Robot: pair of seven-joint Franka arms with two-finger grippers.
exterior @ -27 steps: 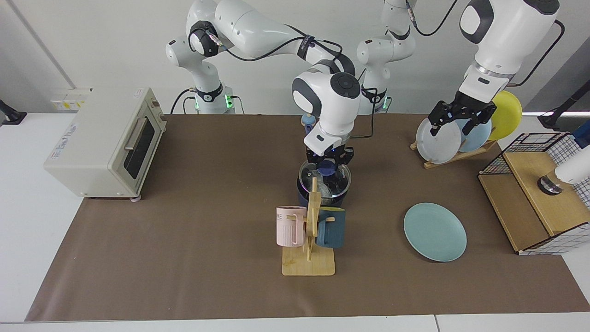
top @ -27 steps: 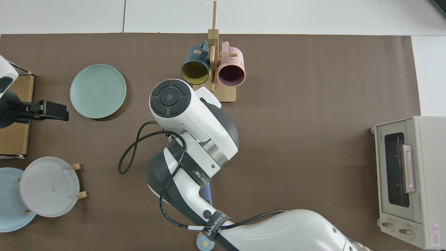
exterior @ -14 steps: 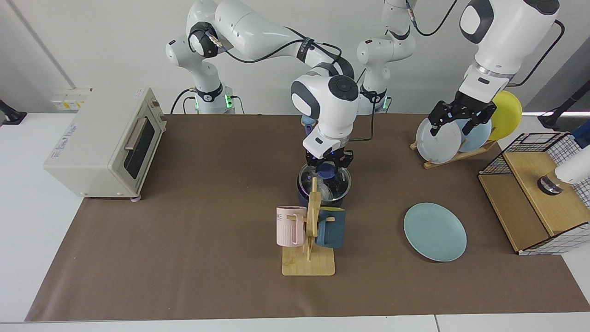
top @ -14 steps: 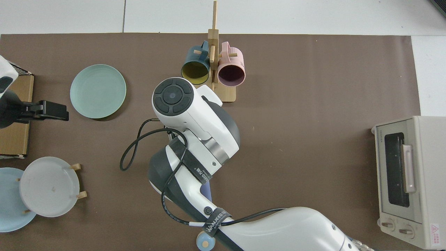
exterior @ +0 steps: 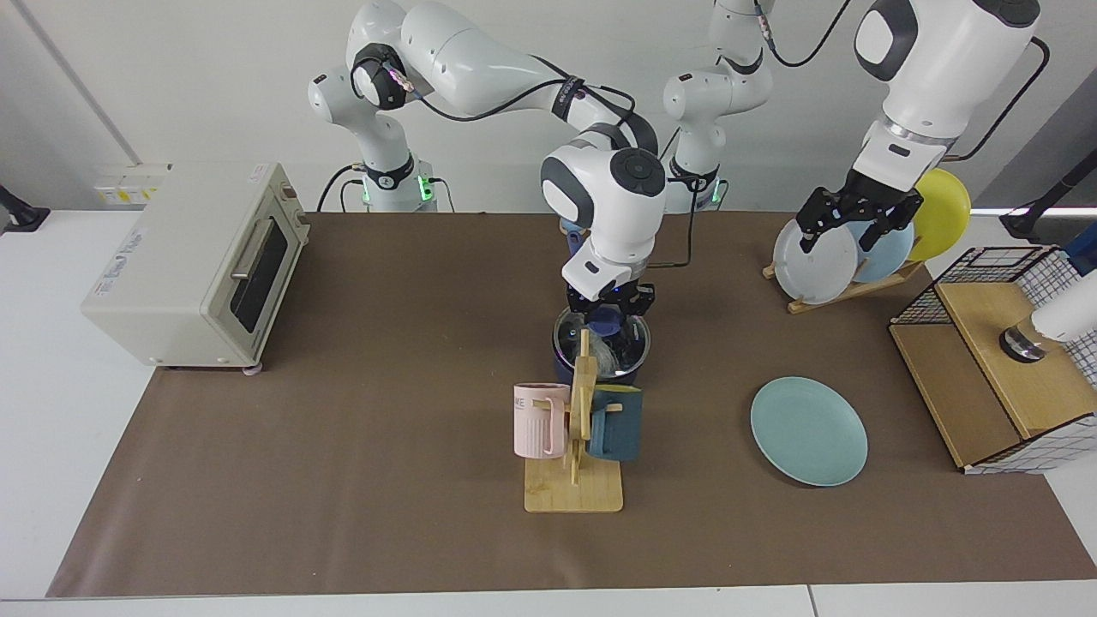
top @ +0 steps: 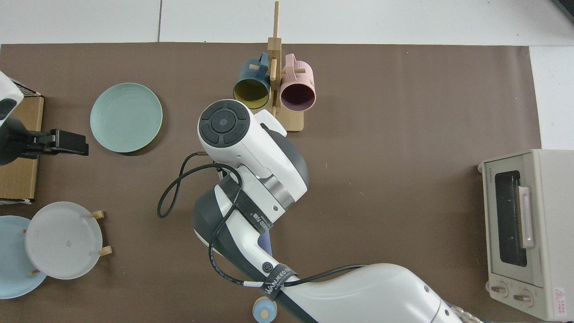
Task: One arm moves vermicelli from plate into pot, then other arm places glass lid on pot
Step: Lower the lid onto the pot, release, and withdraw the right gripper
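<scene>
The glass lid lies on the dark navy pot, whose front is hidden by a mug rack. My right gripper reaches down from above and is shut on the lid's blue knob. The white vermicelli shows through the glass inside the pot. In the top view the right arm covers the pot, and only its blue handle with the pale tip shows. The teal plate lies bare. My left gripper hangs open and empty by the plate rack, waiting.
A wooden mug rack with a pink and a navy mug stands just in front of the pot. A toaster oven sits at one end of the mat. At the other end are upright plates in a rack and a wire-sided wooden box.
My right gripper has come down a little with the lid, which has gone from slightly raised to seated on the pot's rim. The left arm has not moved.
</scene>
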